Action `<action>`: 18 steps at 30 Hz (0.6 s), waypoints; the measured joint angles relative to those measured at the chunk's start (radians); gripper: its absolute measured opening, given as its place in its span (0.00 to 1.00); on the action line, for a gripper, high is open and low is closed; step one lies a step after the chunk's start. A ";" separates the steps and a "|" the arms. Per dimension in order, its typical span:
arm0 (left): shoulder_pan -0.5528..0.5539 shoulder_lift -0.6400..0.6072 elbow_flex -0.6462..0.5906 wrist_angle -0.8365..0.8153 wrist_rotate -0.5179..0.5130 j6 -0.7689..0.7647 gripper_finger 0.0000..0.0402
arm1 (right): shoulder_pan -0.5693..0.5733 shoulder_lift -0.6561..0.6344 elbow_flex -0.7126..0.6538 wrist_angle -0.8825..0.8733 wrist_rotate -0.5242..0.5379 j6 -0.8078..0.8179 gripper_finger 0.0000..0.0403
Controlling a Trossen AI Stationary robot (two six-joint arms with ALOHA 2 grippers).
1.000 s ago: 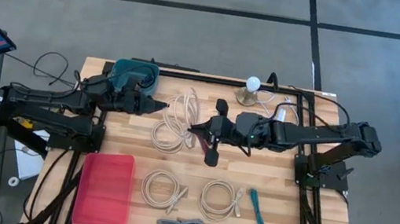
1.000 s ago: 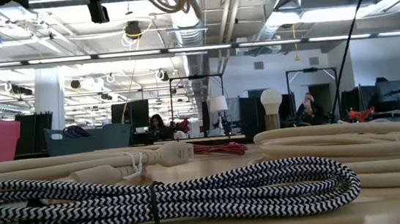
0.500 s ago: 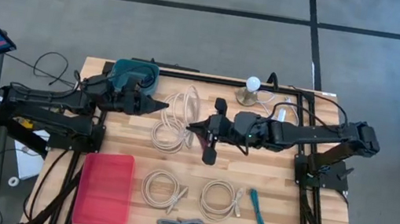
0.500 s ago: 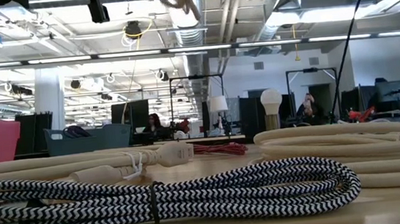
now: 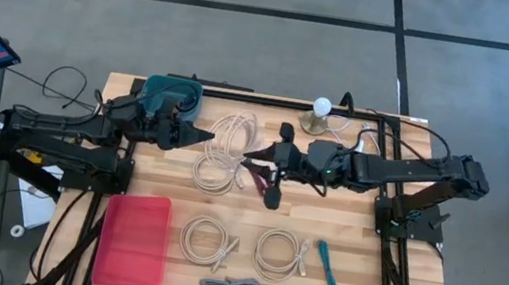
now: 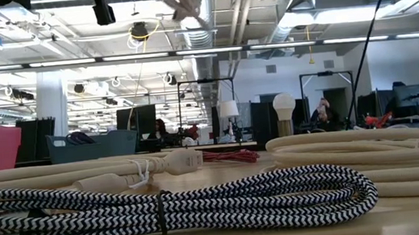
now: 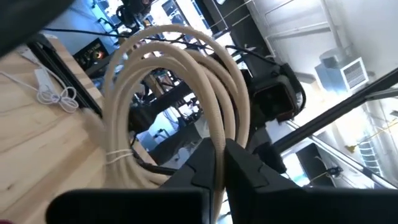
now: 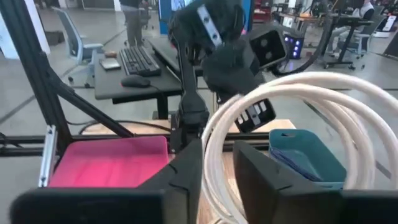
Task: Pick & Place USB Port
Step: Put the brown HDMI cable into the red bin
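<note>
Cream-white coiled USB cable (image 5: 223, 150) hangs between the two grippers over the middle of the light wooden slatted table (image 5: 355, 279), its loops lifted off the surface. Left gripper (image 5: 209, 136) reaches in from the left; its jaws are pinched shut on the cable's left loops, strands passing between the fingertips (image 7: 211, 163) in the left wrist view. Right gripper (image 5: 250, 158) comes from the right, jaws part open with a cable loop running through the gap between the fingers (image 8: 186, 171); can't tell whether they touch it. Teal plastic bin (image 5: 172, 96) sits at the far left, pink flat tray (image 5: 132, 240) at the near left. Two more cream coiled cables (image 5: 208, 240) lie on the near side, with a black-and-white braided cable (image 6: 172, 206) nearest the low camera.
</note>
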 joint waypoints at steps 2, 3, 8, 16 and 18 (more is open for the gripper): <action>0.000 -0.001 0.000 0.004 0.001 0.001 0.04 | 0.000 -0.031 0.000 -0.028 0.000 0.000 0.26; 0.000 -0.001 0.000 0.004 0.001 0.002 0.04 | 0.000 -0.048 0.000 -0.041 0.000 0.000 0.28; 0.000 -0.031 0.000 0.000 0.020 0.031 0.04 | 0.000 -0.157 0.000 -0.176 0.006 0.030 0.36; 0.000 -0.168 0.001 -0.082 0.061 0.059 0.04 | -0.009 -0.293 0.000 -0.366 0.081 0.098 0.37; 0.000 -0.217 0.001 -0.171 0.060 0.059 0.04 | -0.009 -0.320 0.000 -0.395 0.102 0.106 0.36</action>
